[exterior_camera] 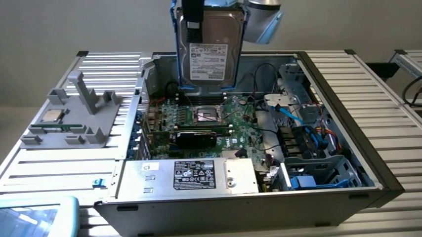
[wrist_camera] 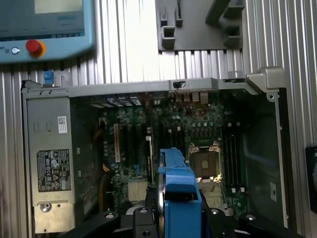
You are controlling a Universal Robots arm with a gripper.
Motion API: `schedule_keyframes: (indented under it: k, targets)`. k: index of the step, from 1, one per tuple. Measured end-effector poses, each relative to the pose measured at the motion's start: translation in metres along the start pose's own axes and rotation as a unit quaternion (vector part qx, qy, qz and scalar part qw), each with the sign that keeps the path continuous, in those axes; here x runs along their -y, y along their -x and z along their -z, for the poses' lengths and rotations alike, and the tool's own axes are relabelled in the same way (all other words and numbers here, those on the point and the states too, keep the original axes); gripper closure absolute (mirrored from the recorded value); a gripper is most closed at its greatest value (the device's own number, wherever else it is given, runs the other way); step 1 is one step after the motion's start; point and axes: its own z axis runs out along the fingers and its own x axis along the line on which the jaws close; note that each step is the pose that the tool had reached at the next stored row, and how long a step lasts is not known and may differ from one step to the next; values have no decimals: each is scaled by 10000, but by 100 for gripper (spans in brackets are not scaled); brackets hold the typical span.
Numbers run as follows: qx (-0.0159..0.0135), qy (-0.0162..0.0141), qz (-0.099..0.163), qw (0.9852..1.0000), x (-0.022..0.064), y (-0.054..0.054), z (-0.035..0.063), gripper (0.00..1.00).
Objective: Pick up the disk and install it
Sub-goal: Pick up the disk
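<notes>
The disk, a silver-grey drive with a white label in a bright blue carrier, hangs upright above the back of the open computer case. My gripper is shut on it from above, with a black finger pressed on its labelled face. In the wrist view the blue carrier edge points down at the motherboard, just beside the bare CPU socket. The disk's lower end floats above the memory slots and touches nothing.
The silver power supply with a black label fills the case's front. A drive cage with blue cables sits at the exterior view's right. A grey fixture holding a small chip lies left of the case. A teach pendant is at the front left.
</notes>
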Motion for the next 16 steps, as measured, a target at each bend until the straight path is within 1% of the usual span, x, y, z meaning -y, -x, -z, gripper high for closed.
schedule_keyframes:
  k: [3,6,16]
  targets:
    - [2,0,0,10000,102,-67,6,63]
    - [3,0,0,10000,223,-115,11,63]
    - [4,1,0,10000,683,-185,26,63]
